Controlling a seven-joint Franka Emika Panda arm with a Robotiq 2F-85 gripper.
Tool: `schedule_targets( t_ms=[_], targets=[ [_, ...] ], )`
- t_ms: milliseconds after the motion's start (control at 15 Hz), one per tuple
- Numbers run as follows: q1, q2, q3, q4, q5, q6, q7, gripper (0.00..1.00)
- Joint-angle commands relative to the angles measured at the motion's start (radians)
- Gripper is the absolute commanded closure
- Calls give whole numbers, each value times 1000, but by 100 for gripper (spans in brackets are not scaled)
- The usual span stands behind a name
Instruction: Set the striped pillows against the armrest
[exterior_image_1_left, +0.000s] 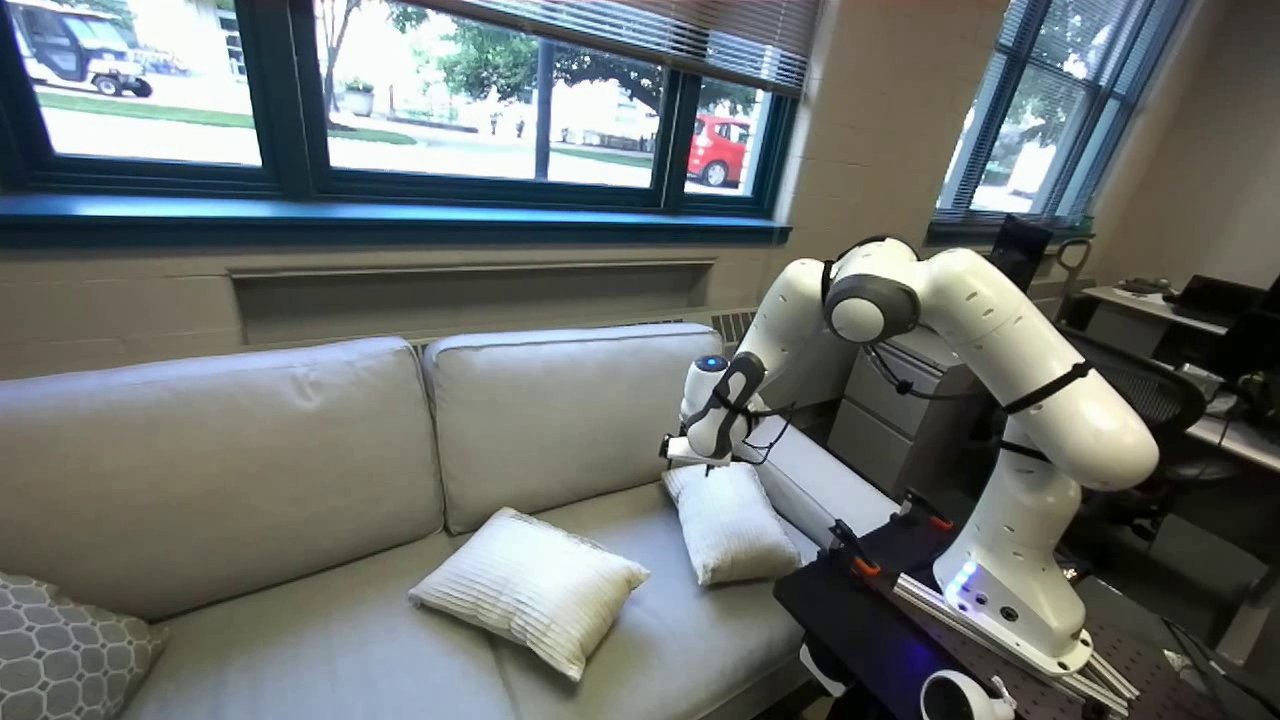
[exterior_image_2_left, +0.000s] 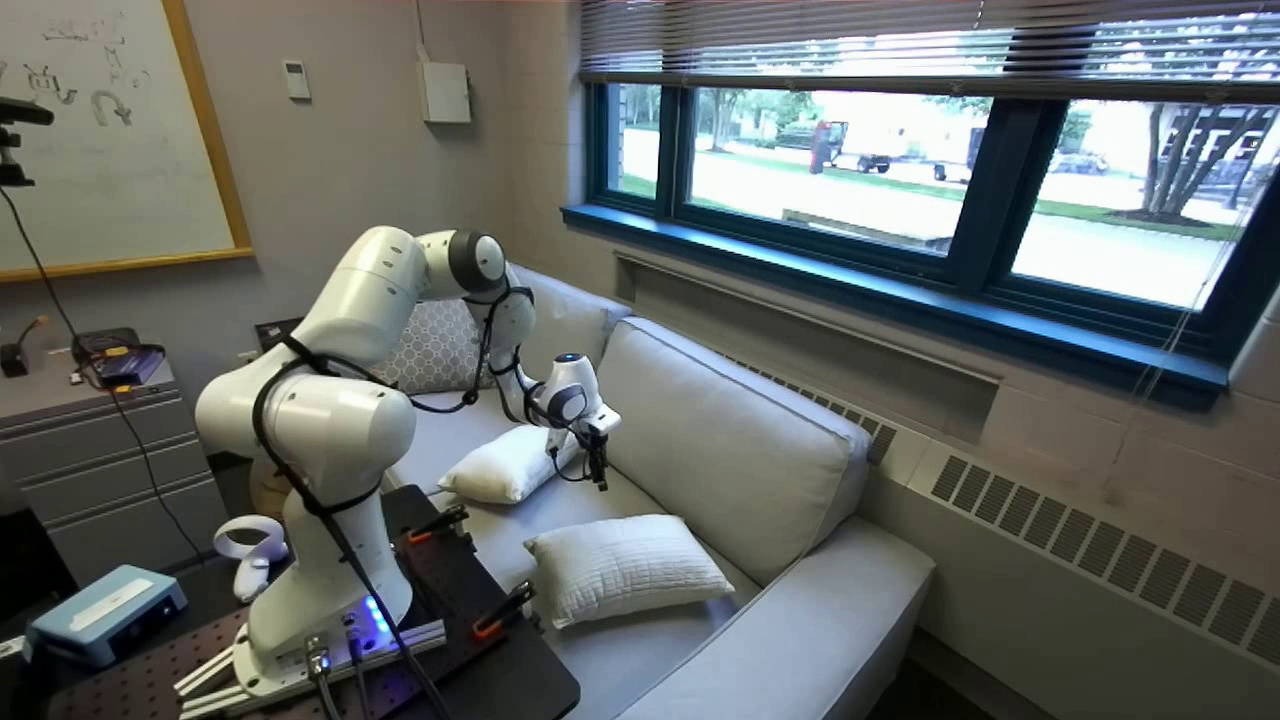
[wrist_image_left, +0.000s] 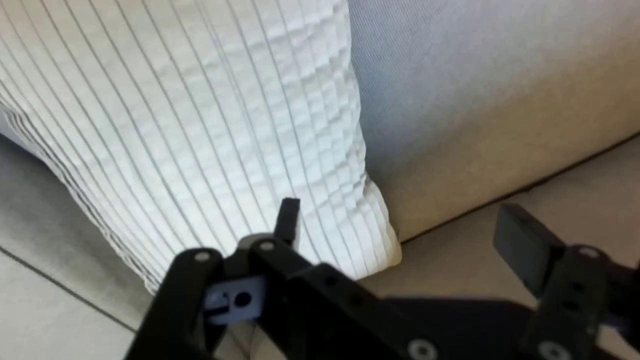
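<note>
Striped pillows (exterior_image_1_left: 530, 585) are ridged cloth, the armrest (exterior_image_2_left: 825, 605) smooth fabric.

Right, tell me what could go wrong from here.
In the wrist view, the open pincer frames just one corner of a striped pillow, so its grip might slip. The backrest looks close; the pincer could bump it. Stood against the armrest, the plump pillow may slump.

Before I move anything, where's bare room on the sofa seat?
Widest: the seat between patterned cushion and middle pillow. Narrower: strip between middle pillow and armrest pillow. Crowded: the armrest end, with that pillow and the open gripper.
</note>
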Motion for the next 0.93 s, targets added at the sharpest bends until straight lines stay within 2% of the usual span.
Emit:
schedule_targets(
  t_ms=[0,200,600,867],
  targets=[
    [-103,65,128,141,-49,-112,-40,0],
    [-156,128,192,226,-82,-218,-51,0],
    [-225,259,228,396,-163,-462,-50,0],
    [-258,310,250,467,-196,-605,-60,0]
  ],
)
